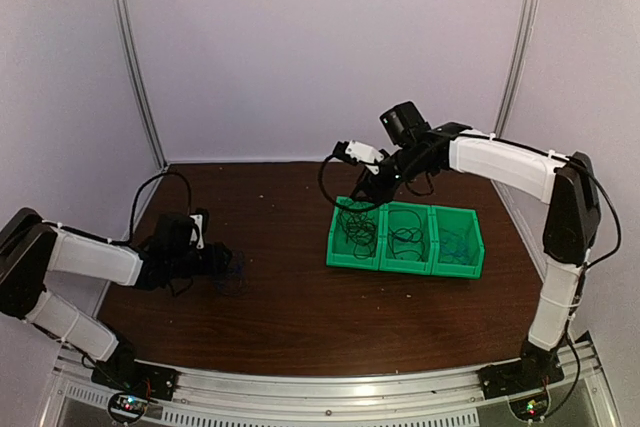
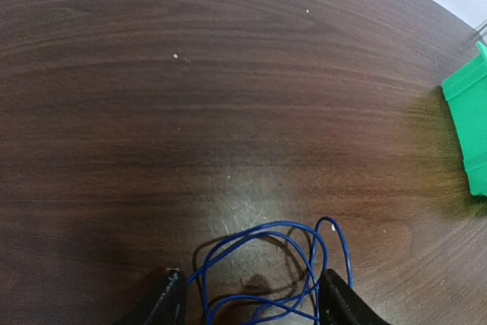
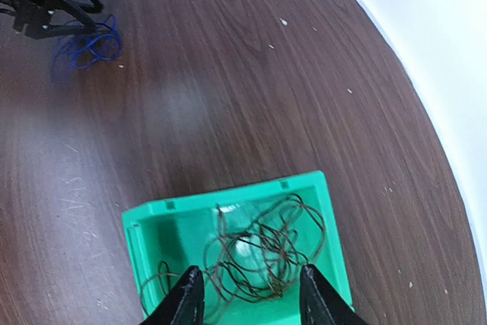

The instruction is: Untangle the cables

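Observation:
A thin blue cable [image 2: 262, 275] lies in loose loops on the wooden table. It sits between the open fingers of my left gripper [image 2: 251, 301], which is low over it. In the top view the left gripper [image 1: 222, 263] is at the table's left with the blue cable [image 1: 236, 273] by its tip. My right gripper [image 3: 247, 296] is open and hovers above the leftmost green bin [image 3: 152, 222], which holds a tangle of dark thin wire [image 3: 266, 253]. In the top view the right gripper [image 1: 366, 197] is over that bin's back edge. The right wrist view also shows the blue cable [image 3: 85, 47].
Three green bins [image 1: 405, 265] stand side by side right of centre; the middle bin [image 1: 406, 237] holds a dark wire and the right bin [image 1: 458, 243] a blue one. A bin corner [image 2: 468, 123] shows at the left wrist view's right edge. White walls enclose the table.

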Action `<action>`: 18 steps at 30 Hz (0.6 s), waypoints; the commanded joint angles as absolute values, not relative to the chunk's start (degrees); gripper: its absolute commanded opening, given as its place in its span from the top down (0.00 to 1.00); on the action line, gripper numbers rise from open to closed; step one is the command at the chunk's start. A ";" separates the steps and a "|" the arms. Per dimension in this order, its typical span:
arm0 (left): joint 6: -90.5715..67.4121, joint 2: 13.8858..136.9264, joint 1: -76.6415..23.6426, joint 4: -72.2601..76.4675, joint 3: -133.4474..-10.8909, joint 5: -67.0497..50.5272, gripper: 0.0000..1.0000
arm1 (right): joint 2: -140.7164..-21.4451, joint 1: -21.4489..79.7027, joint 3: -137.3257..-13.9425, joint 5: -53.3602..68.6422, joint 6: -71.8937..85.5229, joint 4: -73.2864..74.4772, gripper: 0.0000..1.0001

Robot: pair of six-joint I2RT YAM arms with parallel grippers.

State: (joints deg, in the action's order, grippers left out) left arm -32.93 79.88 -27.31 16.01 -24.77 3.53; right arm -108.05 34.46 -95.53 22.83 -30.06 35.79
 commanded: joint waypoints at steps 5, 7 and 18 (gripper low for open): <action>-31.66 85.97 -26.89 24.16 -23.41 -2.92 0.48 | -116.25 42.31 -98.58 33.32 -28.24 30.81 0.58; -31.68 86.70 -26.89 25.19 -23.23 -2.24 0.49 | -120.46 43.44 -102.27 35.22 -26.95 30.35 0.58; -27.70 87.33 -26.81 25.25 -25.44 5.82 0.49 | -134.79 50.11 -116.08 37.35 -23.65 31.43 0.59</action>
State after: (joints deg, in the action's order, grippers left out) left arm -31.20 86.26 -27.31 22.48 -23.70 2.90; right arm -134.37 48.34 -113.27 35.11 -25.39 32.21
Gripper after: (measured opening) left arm 0.522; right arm 0.414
